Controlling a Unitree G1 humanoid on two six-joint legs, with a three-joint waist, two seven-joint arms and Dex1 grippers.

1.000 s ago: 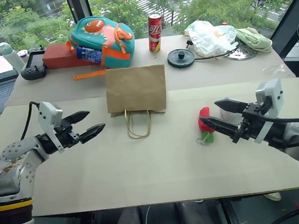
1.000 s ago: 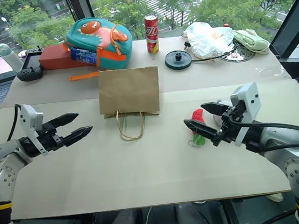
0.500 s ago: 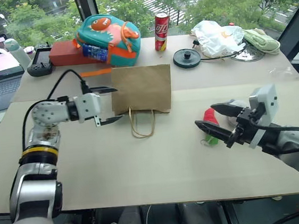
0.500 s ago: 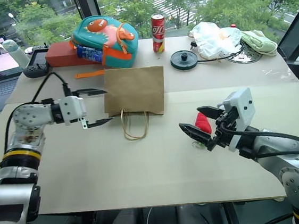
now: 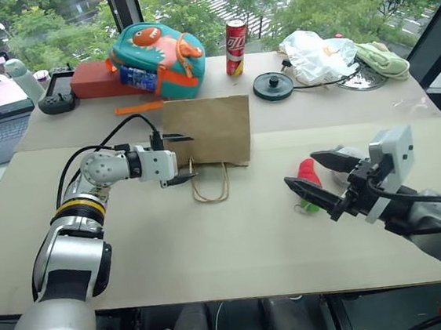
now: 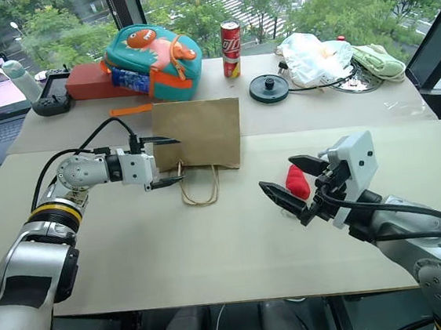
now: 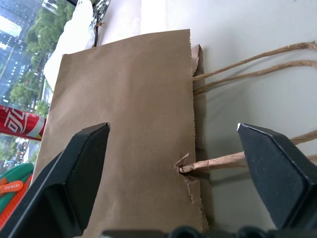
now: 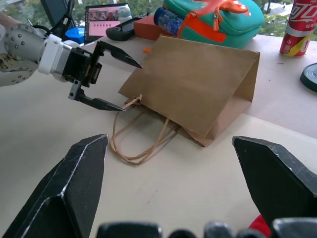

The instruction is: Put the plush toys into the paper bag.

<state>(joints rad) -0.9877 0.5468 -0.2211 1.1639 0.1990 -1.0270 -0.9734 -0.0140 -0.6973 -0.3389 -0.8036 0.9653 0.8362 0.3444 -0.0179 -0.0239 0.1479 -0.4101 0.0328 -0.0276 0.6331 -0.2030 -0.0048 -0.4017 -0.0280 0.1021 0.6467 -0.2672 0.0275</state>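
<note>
Left to right: my left gripper (image 5: 179, 158), fingers apart, brackets the mouth corner of the flat-lying brown kraft paper bag (image 5: 209, 131), above its tan cord handles (image 5: 210, 183). I judge opening the bag is in hand; next, pinch the upper sheet. My right gripper (image 5: 326, 176) gapes near the red-and-green plush toy (image 5: 308, 175). Beyond: teal monster backpack (image 5: 155, 50), red can (image 5: 232, 36); neither obstructs.

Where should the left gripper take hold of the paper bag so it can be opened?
Best at the upper layer of the mouth edge, by the cord handles. The paper bag lies flat, mouth toward the robot, and the open left gripper already straddles that corner from its left.
</note>
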